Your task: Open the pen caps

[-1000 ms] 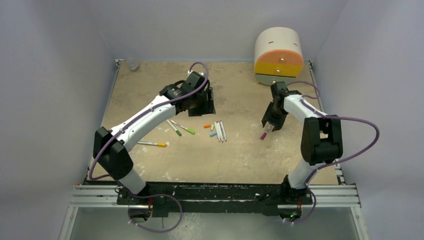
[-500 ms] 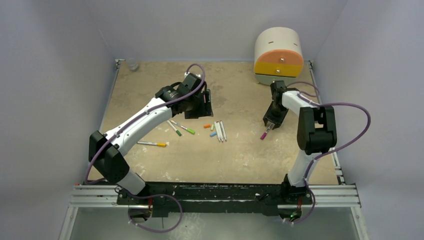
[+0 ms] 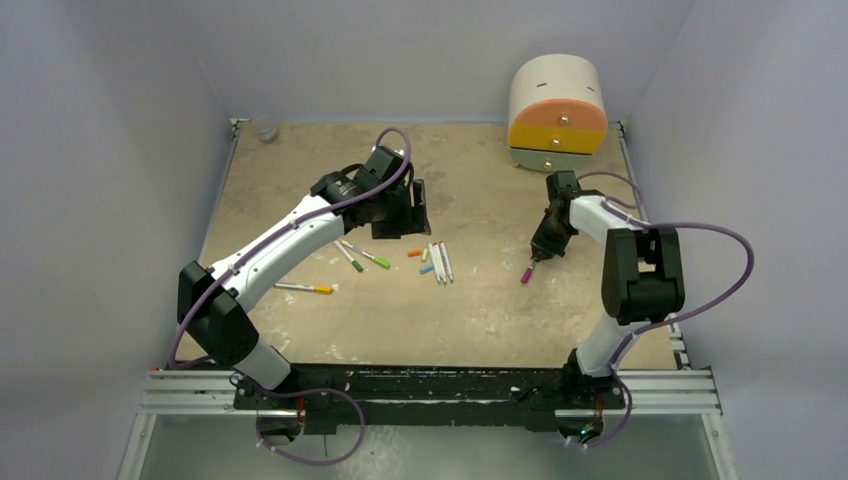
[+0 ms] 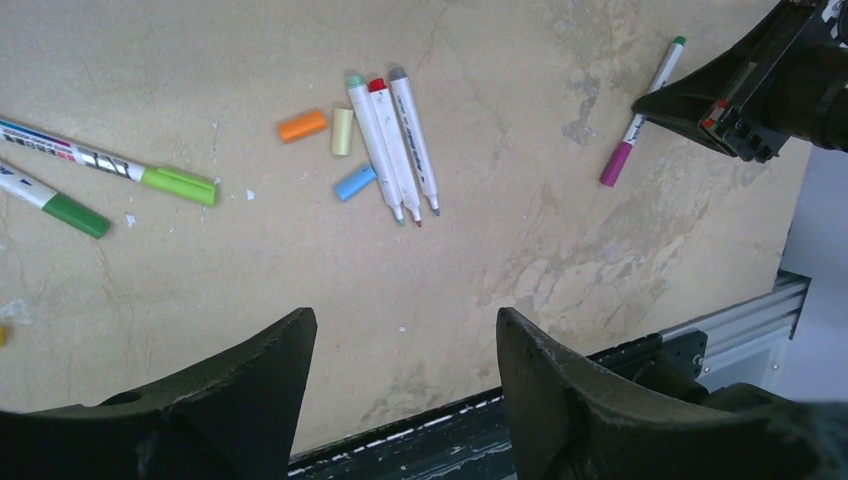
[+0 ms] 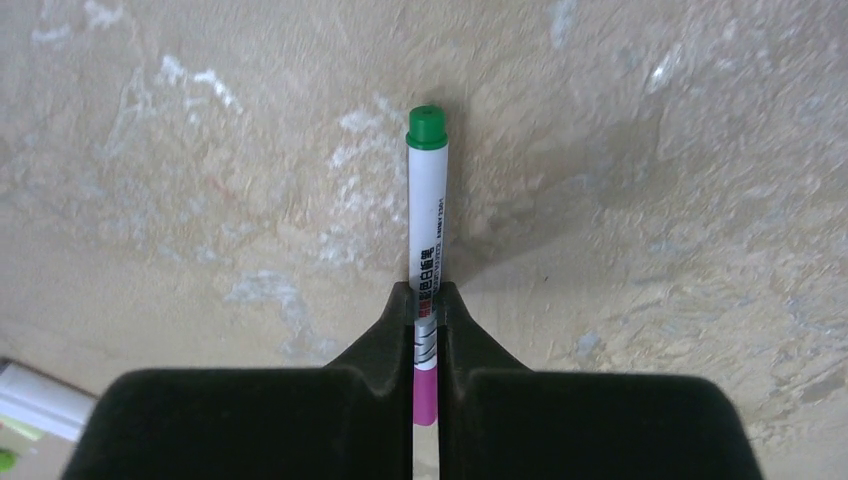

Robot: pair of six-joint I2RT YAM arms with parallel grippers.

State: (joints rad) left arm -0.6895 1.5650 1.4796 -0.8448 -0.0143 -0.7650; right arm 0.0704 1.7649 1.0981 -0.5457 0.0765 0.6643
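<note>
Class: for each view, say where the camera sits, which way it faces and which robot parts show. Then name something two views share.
Top external: above and behind, looking down on the table; left arm and right arm show.
Left wrist: above mid-table, looking down at loose caps and pens; left tool, open, at bottom.
Right wrist: looking down past the right tool, shut on the magenta-capped pen.
Shared: both wrist views show that pen.

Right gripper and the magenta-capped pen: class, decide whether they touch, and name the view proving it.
Touching. The right wrist view shows the right gripper shut on the magenta-capped pen, fingers pressing both sides of its barrel, no gap.
</note>
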